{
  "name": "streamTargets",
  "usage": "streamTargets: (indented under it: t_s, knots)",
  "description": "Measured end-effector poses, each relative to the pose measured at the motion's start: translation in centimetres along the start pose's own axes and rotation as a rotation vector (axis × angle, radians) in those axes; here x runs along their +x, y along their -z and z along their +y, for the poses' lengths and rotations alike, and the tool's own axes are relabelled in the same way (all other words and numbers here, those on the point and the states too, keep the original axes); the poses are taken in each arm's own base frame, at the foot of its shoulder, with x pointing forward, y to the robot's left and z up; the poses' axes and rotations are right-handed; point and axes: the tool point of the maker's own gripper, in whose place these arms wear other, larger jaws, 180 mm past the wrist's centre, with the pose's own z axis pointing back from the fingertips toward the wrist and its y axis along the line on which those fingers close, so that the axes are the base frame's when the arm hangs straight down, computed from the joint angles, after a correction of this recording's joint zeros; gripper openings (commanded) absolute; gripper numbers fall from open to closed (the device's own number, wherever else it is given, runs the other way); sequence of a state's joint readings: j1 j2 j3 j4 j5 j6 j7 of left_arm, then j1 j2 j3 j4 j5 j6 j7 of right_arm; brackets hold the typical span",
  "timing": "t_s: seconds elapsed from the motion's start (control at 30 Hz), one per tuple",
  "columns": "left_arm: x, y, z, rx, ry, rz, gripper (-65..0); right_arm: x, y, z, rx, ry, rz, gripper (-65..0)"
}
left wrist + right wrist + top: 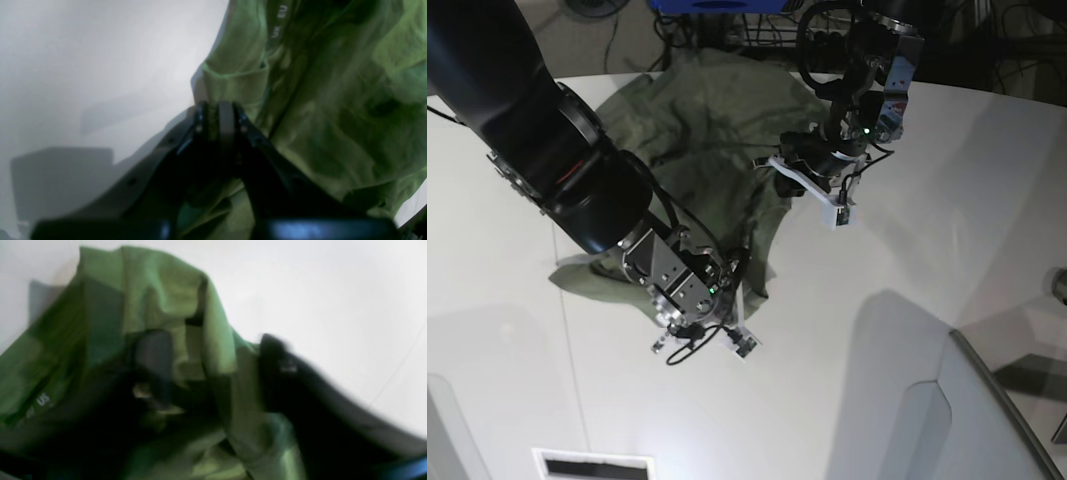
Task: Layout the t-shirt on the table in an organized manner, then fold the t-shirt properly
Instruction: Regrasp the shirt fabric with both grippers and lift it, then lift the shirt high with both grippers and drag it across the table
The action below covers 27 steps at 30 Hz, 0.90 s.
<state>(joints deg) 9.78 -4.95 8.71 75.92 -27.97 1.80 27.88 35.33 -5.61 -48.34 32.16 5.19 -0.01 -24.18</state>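
Note:
The olive-green t-shirt (pixel 697 130) lies crumpled on the far left part of the white table (pixel 907 250). In the base view my left gripper (pixel 769 165) sits at the shirt's right edge. Its wrist view shows it (pixel 218 106) with the fingers pressed together on a folded hem of the t-shirt (pixel 333 100). My right gripper (pixel 732 275) is at the shirt's near right corner. In its blurred wrist view, the gripper (pixel 213 363) stands with jaws apart, straddling a raised ridge of the t-shirt (pixel 150 290). Pale label print shows inside the cloth.
Dark cables and equipment (pixel 827 30) crowd the space beyond the table's far edge. A grey raised panel (pixel 987 420) stands at the near right. A slotted plate (pixel 592 465) lies at the front edge. White tabletop stretches to the right of the shirt.

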Motion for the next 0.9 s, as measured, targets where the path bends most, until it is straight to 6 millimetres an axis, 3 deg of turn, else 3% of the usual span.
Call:
streamTargets:
  t_s: [0.17, 0.23, 0.3, 0.43, 0.53, 0.7, 0.77, 0.9]
  knots:
    - [0.0, 0.0, 0.0, 0.001, 0.000, 0.000, -60.9, 0.1, 0.0, -0.2, -0.003, -0.001, -0.001, -50.4]
    - [0.0, 0.0, 0.1, 0.003, 0.002, 0.000, -65.0, 0.6, -0.1, -0.4, -0.006, -0.002, -0.008, -57.6]
    - [0.0, -0.1, 0.3, 0.001, 0.004, 0.002, -65.0, 0.9, -0.2, -0.7, -0.013, -0.004, -0.014, -64.4]
    - [0.2, -0.3, 1.2, 0.005, -0.017, 0.010, -65.0, 1.5, -0.3, -0.7, -0.013, -0.005, -0.018, -64.2]
    - [0.9, -0.9, 3.5, 0.043, -0.073, -0.008, -65.0, 2.2, -0.5, -0.5, -0.009, -0.007, -0.034, -64.2]
    - [3.2, -3.8, 8.8, 0.187, -0.061, -0.036, -65.0, 7.1, -2.6, 0.2, 0.010, -0.015, -0.175, -64.2]
    - [4.9, -5.1, 9.9, 0.212, -0.049, -0.049, -65.0, 9.3, -3.6, 0.6, 0.017, -0.019, -0.229, -64.2]
    - [11.6, -7.8, 10.2, 0.218, -0.030, -0.137, -65.0, 12.5, -5.2, -1.2, -0.015, -0.032, -0.274, -64.2]
